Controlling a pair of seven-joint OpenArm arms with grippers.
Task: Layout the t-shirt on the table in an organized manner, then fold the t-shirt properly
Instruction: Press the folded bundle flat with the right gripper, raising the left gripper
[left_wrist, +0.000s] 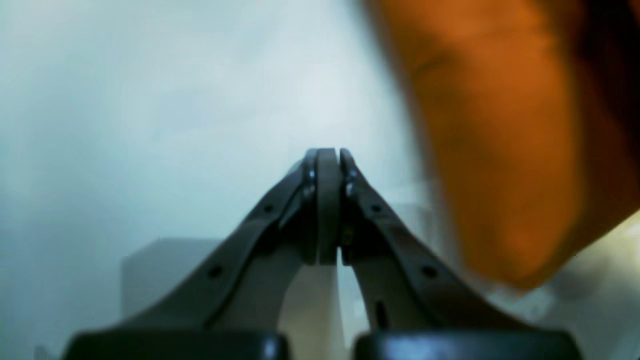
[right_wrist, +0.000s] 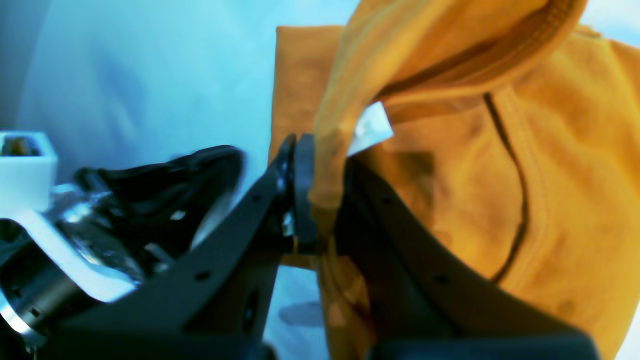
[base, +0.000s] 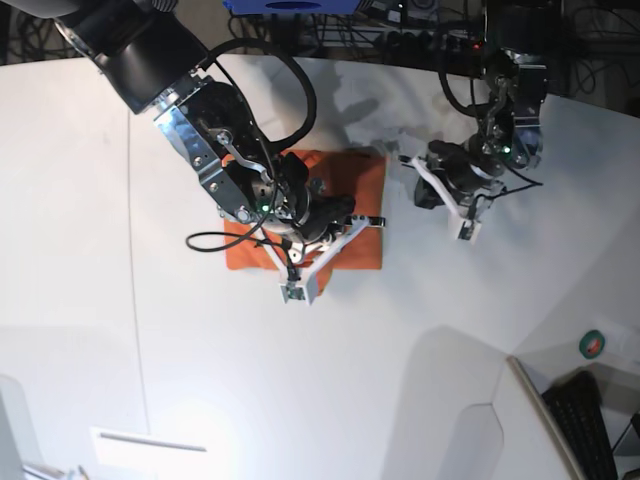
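The orange t-shirt (base: 345, 180) lies as a compact folded rectangle on the white table (base: 200, 380). My right gripper (base: 368, 222) is over the shirt's right edge. In the right wrist view it (right_wrist: 320, 175) is shut on a fold of the orange cloth (right_wrist: 550, 175), lifted near the neck, with the white tag (right_wrist: 372, 125) just beyond the fingers. My left gripper (base: 405, 160) hovers just right of the shirt. In the left wrist view it (left_wrist: 327, 155) is shut and empty, with the blurred shirt (left_wrist: 500, 125) to its right.
A thin dark seam (base: 130, 250) runs down the table at the left. A green tape roll (base: 593, 344) and a keyboard (base: 590, 420) sit at the bottom right, beyond the curved edge. Cables (base: 400, 20) run along the back.
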